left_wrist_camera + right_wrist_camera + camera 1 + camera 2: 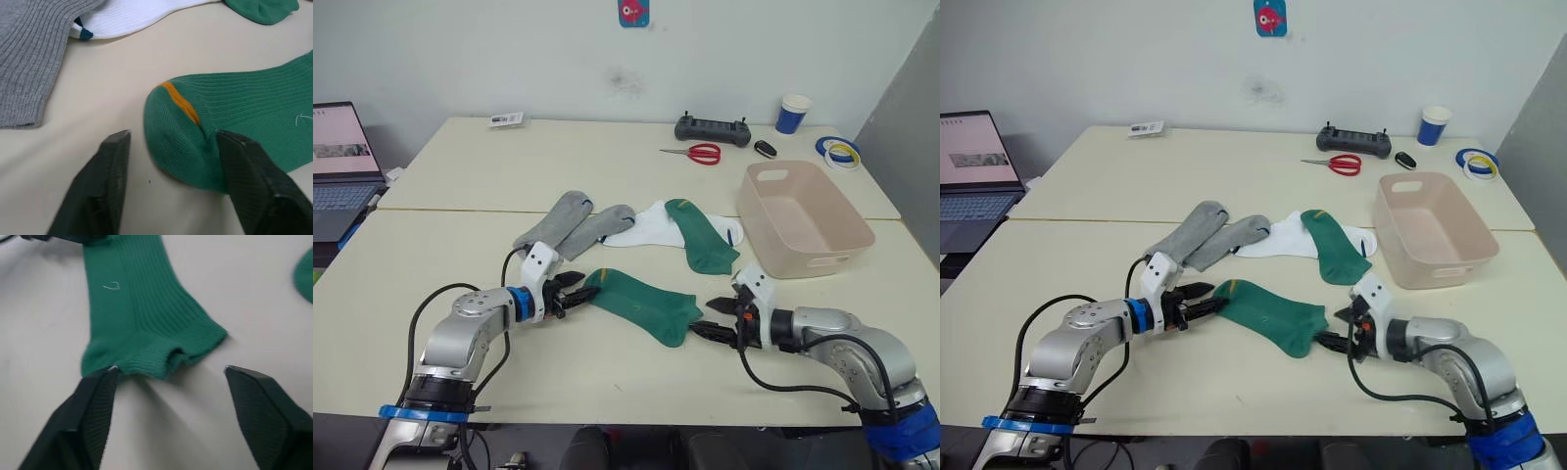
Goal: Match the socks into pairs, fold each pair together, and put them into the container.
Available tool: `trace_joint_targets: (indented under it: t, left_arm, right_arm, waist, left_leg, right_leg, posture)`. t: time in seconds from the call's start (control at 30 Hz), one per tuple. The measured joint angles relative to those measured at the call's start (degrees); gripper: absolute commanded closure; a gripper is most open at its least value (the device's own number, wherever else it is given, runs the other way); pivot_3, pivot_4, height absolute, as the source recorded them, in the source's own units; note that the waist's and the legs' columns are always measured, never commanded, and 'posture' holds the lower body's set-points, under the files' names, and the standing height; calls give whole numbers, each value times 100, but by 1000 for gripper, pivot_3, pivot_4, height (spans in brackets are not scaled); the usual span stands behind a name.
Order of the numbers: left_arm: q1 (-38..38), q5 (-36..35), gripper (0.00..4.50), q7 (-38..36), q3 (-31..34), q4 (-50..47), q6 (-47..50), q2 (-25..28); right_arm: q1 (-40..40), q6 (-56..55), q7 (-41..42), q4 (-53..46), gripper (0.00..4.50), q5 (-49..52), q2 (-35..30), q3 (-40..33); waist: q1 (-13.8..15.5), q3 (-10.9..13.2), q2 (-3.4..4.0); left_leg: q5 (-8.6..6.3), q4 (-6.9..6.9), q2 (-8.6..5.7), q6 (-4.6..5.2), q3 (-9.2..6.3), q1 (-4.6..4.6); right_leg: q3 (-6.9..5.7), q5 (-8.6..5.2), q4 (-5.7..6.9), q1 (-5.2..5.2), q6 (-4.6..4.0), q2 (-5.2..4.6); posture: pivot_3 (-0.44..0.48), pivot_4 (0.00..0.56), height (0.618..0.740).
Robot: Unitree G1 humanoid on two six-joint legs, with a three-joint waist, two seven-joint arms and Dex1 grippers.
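Note:
One dark green sock (641, 302) lies flat near the table's front. My left gripper (576, 291) is open at its orange-striped toe (195, 142), which lies between the fingers. At the sock's cuff (161, 357) my right gripper (717, 318) is open, one fingertip touching the cuff's edge. Behind it lie a second green sock (703, 238), overlapping white socks (651, 227), and two grey socks (573, 225) side by side. The pale pink container (803, 217) stands empty at the right.
At the table's back are red scissors (702, 153), a black controller (712, 128), a key fob (765, 148), a blue-and-white cup (793, 114) and tape rolls (839, 150). A laptop (340, 162) stands at the far left.

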Motion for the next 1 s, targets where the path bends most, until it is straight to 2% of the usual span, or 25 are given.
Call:
trace_joint_targets:
  t: [0.2,0.27,0.47,0.63,0.83,1.0]
  left_arm:
    - [0,79,4500,-7,-6,2,-18,-28]
    - [13,82,4500,-5,-6,2,-23,-33]
    - [205,52,4500,137,61,-272,39,-119]
    - [883,-166,4500,277,248,-1287,352,-61]
    - [1636,-685,4500,593,722,-2521,1136,78]
    - [2296,-1086,4500,841,868,-3509,1742,131]
  right_arm:
    - [-173,128,-180,0,3851,153,178,9]
    - [-178,253,-177,0,4461,281,175,-15]
    - [-277,326,-73,3,4461,468,91,-92]
    - [-204,323,239,-9,4461,688,-240,-119]
    - [39,325,658,-169,4461,953,-789,-222]
    - [166,370,932,-176,4461,1213,-1228,-477]
  waist:
    - [1,0,0]
    - [1,0,0]
    - [-1,0,0]
    - [-4,0,0]
    - [-4,1,-1]
    - [-2,2,-2]
  left_leg:
    - [0,0,-1,0,1,0]
    - [0,0,0,0,0,-1]
    - [0,0,0,0,3,0]
    - [-1,-3,2,1,0,-2]
    - [-1,-2,2,1,-7,-1]
    - [-1,0,-2,1,2,0]
  right_leg:
    - [-1,0,-1,0,0,-1]
    - [0,0,-1,0,0,0]
    - [1,0,-3,0,0,-1]
    - [5,-1,-5,0,0,-2]
    - [7,-1,-5,2,0,-3]
    - [7,-1,-8,3,1,-6]
  posture:
    - [0,150,740]
    - [0,150,740]
    - [0,150,740]
    - [0,150,740]
    - [0,150,740]
    - [0,150,740]
